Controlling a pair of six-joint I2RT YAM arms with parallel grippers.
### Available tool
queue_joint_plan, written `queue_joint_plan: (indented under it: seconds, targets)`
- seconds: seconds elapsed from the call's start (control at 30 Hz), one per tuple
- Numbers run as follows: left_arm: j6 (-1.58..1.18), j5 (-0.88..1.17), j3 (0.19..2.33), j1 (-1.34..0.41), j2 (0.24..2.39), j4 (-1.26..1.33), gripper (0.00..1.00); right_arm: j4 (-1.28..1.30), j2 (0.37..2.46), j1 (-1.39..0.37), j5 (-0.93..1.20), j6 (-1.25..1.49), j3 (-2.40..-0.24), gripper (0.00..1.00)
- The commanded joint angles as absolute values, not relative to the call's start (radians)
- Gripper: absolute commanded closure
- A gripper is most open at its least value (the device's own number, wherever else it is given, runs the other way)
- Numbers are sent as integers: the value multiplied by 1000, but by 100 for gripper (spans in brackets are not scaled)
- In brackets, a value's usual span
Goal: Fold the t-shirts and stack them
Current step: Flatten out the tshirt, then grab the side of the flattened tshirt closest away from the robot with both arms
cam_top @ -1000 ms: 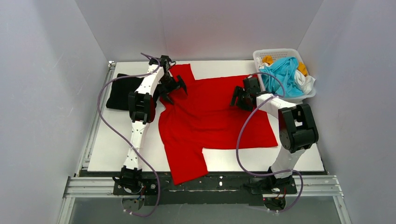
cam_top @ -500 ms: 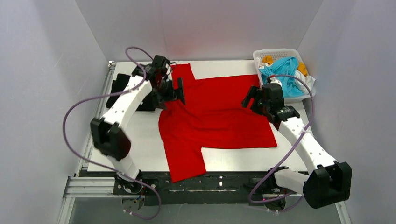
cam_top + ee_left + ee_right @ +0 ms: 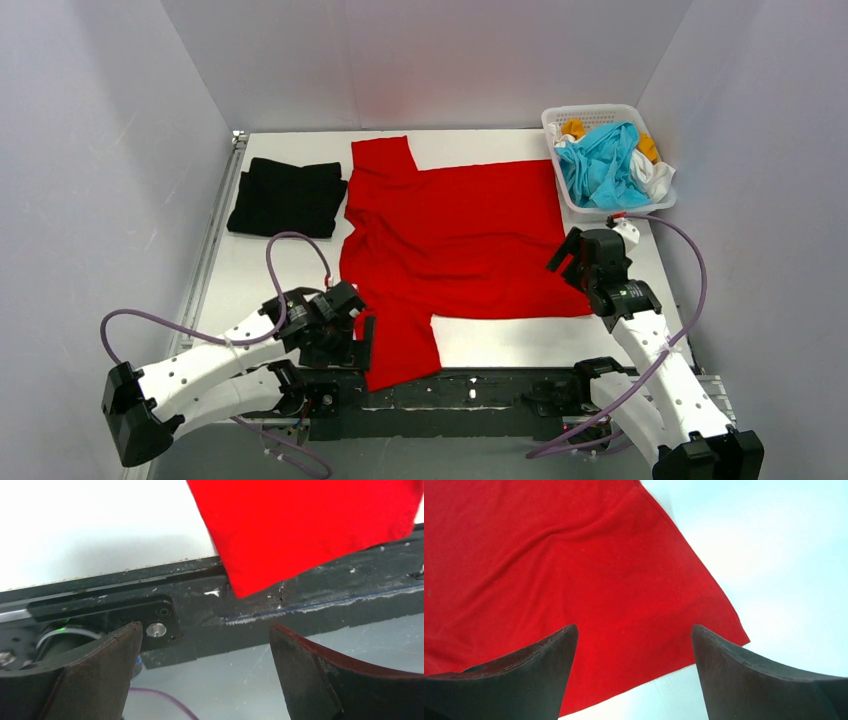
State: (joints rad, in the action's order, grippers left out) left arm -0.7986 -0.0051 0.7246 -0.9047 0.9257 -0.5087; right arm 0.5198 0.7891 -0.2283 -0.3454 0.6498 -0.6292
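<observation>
- The red t-shirt (image 3: 450,230) is lying spread out across the middle of the white surface (image 3: 480,145), with its hem pointing right and its neck end pointing left.
- One sleeve is reaching toward the far edge. The other is running toward the near edge, and its tip is hanging over the black rail (image 3: 320,597) in front.
- Creases are showing in the cloth around the neck and the left side of the body.
- The black t-shirt (image 3: 288,197) is sitting folded at the far left of the surface, just beside the red one's shoulder. Whether the two are touching is not clear.
- The white basket (image 3: 597,113) is standing at the far right corner. It is holding a cyan shirt (image 3: 600,165) bunched on top, with white cloth (image 3: 655,178) and orange-yellow cloth (image 3: 573,128) peeking out around it.
- The left tool (image 3: 205,626) is hovering low at the near edge, just beside the hanging sleeve. Its fingers are standing wide apart and gripping nothing.
- The right tool (image 3: 634,627) is hovering over the near right part of the red shirt, close to the hem corner. Its fingers are also spread wide, with nothing between them.
- Both arms are stretching low and outward from their bases.
</observation>
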Motion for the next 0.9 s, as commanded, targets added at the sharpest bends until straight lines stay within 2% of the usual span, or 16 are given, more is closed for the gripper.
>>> queue_joint_plan:
  seconds: [0.0,0.13,0.2,0.33,0.43,0.6,0.77,0.87]
  targets:
    - [-975,-76,569,-988,902,-327,1,463,772,-220,-392,687,-587,8]
    - [-932,-114,594,-1000,978,-260,0,465,788,-219,-382,708,-584,9]
    - [-910,-76,613,-1009,1024,-241,6,475,797,-218,-386,721,-587,8]
    - [-927,50,598,-1023,1100,-203,10,485,790,-218,-384,748,-581,9]
    - [-957,97,580,-1061,1119,-209,17,491,773,-218,-390,757,-572,9]
    - [-1004,64,577,-1124,1145,-248,26,511,720,-218,-408,768,-549,9]
    - [-1034,42,633,-1124,1253,-352,43,551,640,-219,-444,771,-538,9]
    - [-1052,32,659,-1122,1312,-399,44,559,592,-218,-456,777,-531,9]
